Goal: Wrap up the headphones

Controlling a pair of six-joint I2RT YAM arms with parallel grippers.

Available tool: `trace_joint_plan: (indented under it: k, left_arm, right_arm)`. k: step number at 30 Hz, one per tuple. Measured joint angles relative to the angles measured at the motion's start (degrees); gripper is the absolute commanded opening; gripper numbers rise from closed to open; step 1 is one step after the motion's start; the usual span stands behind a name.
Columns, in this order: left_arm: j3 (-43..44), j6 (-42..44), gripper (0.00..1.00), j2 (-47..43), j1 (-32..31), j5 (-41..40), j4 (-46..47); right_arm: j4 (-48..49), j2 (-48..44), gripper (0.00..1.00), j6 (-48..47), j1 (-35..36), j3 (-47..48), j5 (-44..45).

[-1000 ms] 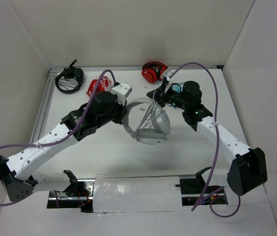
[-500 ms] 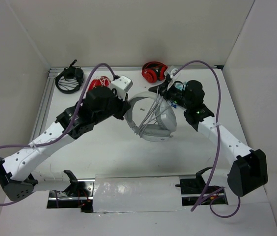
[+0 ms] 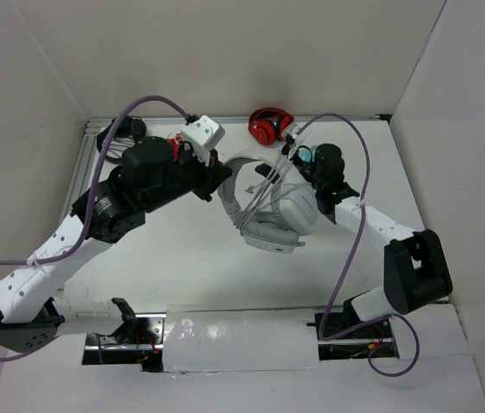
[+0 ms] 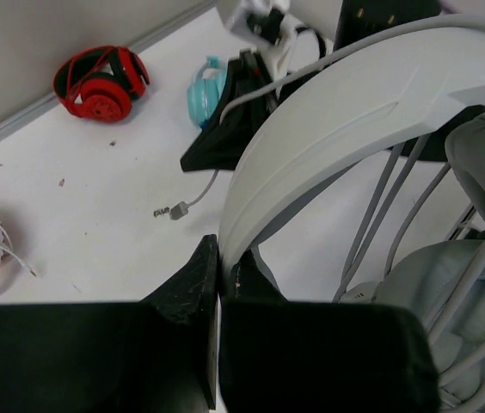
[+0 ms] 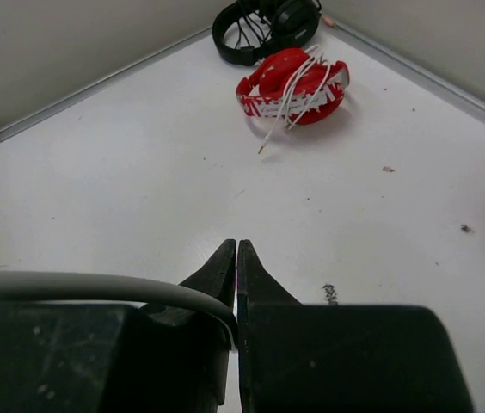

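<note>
White over-ear headphones (image 3: 281, 211) are positioned over the middle of the table (image 3: 182, 258). Several strands of the grey cable (image 5: 70, 282) are laid across the span between the headband (image 4: 346, 112) and the earcups. The left gripper (image 4: 218, 258) is clenched on one end of the headband. The right gripper (image 5: 236, 254) is pinched closed on the grey cable on the far side of the headphones. Red headphones (image 3: 267, 126) are located at the far edge of the table, with small light-blue headphones (image 4: 204, 90) near them.

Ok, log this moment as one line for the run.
left gripper: shut on white headphones by headband | right gripper: shut on grey cable | wrap: strands across earcups
</note>
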Motion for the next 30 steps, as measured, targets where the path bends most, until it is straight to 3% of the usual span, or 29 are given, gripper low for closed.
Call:
trace_joint_plan:
  k: [7, 9, 12, 17, 24, 28, 30]
  left_arm:
    - [6.4, -0.5, 0.00, 2.3, 0.0, -2.2, -1.4]
    - [7.0, -0.6, 0.00, 3.2, 0.0, -3.2, -2.1]
    - [7.7, -0.7, 0.00, 4.9, 0.0, -4.9, -3.1]
    - [9.5, -1.0, 0.00, 7.7, 0.1, -8.7, -3.6]
    - [13.2, -2.9, 0.00, 8.6, 0.0, -8.8, -0.8]
    - [13.3, -3.7, 0.00, 8.4, 0.1, -8.5, -0.8]
    - [13.3, -3.8, 0.00, 8.3, 0.1, -8.8, -0.9]
  right_arm:
    - [8.2, 6.0, 0.07, 4.5, 3.0, -3.2, -1.0]
    - [11.3, 8.0, 0.00, 6.0, 4.1, -3.7, -1.4]
    - [14.5, 10.7, 0.00, 7.8, 5.0, -4.7, -1.4]
    - [15.4, 12.0, 0.12, 9.4, 6.5, -6.4, -0.6]
    - [16.3, 12.0, 0.16, 11.0, 9.8, -11.1, 1.9]
    - [18.5, 12.0, 0.00, 12.0, 10.7, -11.5, 2.3]
    - [19.8, 12.0, 0.00, 12.7, 10.9, -12.2, 2.8]
